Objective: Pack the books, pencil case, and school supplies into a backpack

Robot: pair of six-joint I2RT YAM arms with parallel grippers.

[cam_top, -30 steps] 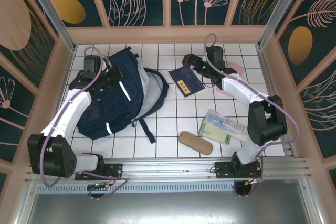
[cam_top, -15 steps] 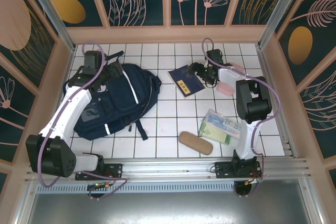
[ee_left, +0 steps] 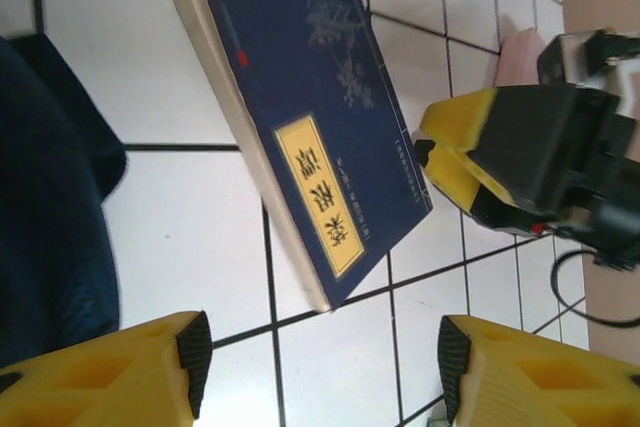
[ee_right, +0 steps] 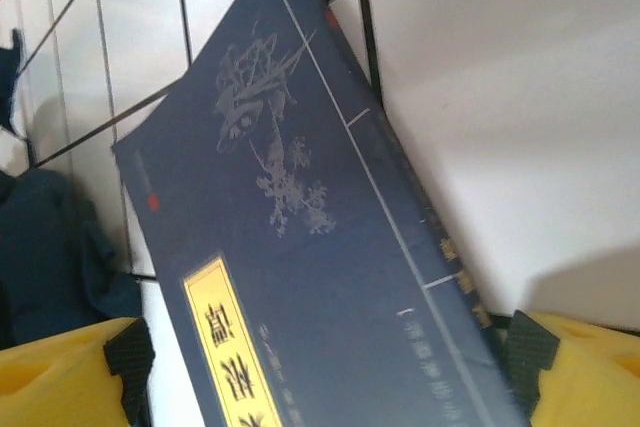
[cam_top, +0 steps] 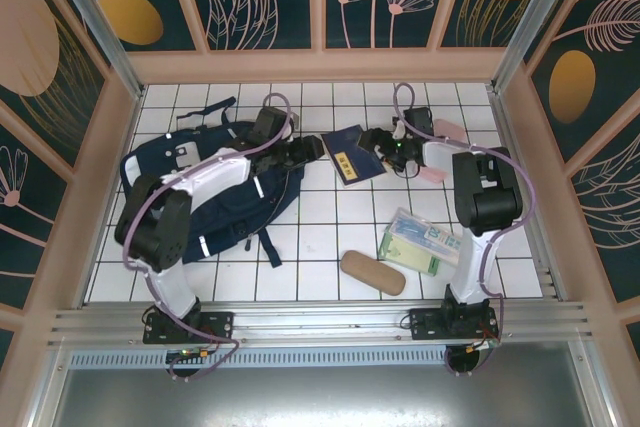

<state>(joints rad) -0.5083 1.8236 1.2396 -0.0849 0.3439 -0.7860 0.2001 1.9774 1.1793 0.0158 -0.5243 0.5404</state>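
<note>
A dark blue book (cam_top: 350, 159) with a yellow label lies flat on the tiles, right of the navy backpack (cam_top: 200, 209). My left gripper (cam_top: 312, 150) reaches over the backpack to the book's left side. In the left wrist view it stands open (ee_left: 322, 357) over bare tile, just short of the book's (ee_left: 320, 137) near corner. My right gripper (cam_top: 375, 140) is at the book's right edge. Its open fingers (ee_right: 328, 377) straddle the book (ee_right: 330, 267), one pad against the spine side. The tan case (cam_top: 372, 272) and green-white packet (cam_top: 425, 242) lie near the front right.
A pink pouch (cam_top: 447, 130) lies under the right arm at the back right. The backpack's fabric (ee_left: 50, 217) borders the book on the left. Raised walls surround the tiled floor, and a metal rail (cam_top: 320, 322) runs along the front.
My left gripper let go of the backpack, opened and swung right across it to the book. The backpack settled flatter. My right gripper edged left onto the book and narrowed slightly.
</note>
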